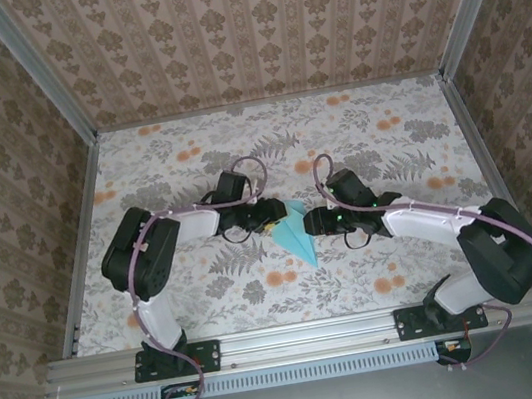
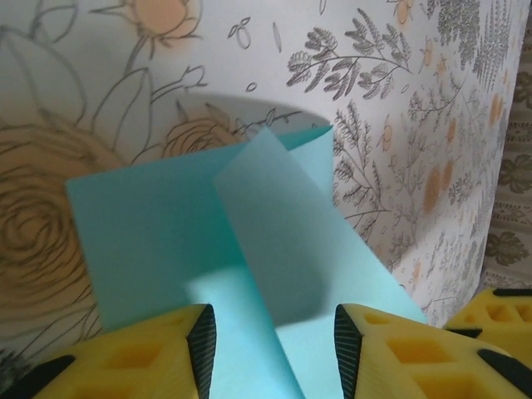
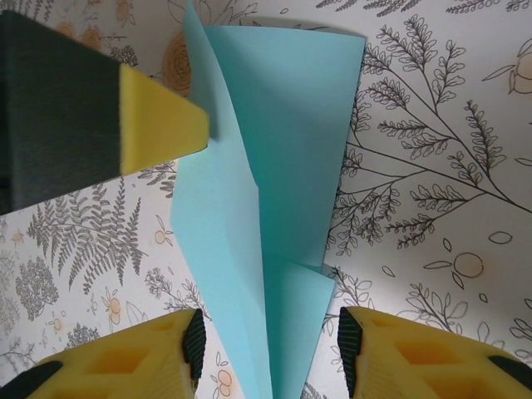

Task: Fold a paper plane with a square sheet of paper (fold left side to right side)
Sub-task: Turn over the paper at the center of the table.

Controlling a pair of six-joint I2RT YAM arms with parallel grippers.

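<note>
The square sheet of paper lies folded into a light cyan pointed paper plane (image 1: pixel 298 235) at the table's middle, its tip toward the near edge. My left gripper (image 1: pixel 267 218) is at its left edge and my right gripper (image 1: pixel 318 222) at its right edge. In the left wrist view the paper plane (image 2: pixel 158 241) has one flap (image 2: pixel 274 233) standing up loosely, and the left gripper (image 2: pixel 274 349) is open above it. In the right wrist view the creased paper plane (image 3: pixel 274 141) runs between the open jaws of the right gripper (image 3: pixel 270 353). The left gripper's yellow fingertip (image 3: pixel 162 120) touches its left edge.
The floral tablecloth (image 1: pixel 191 171) covers the table, with patterned walls on three sides and a metal rail (image 1: pixel 307 332) along the near edge. A yellow finger of the right gripper (image 2: pixel 499 320) shows at the lower right of the left wrist view.
</note>
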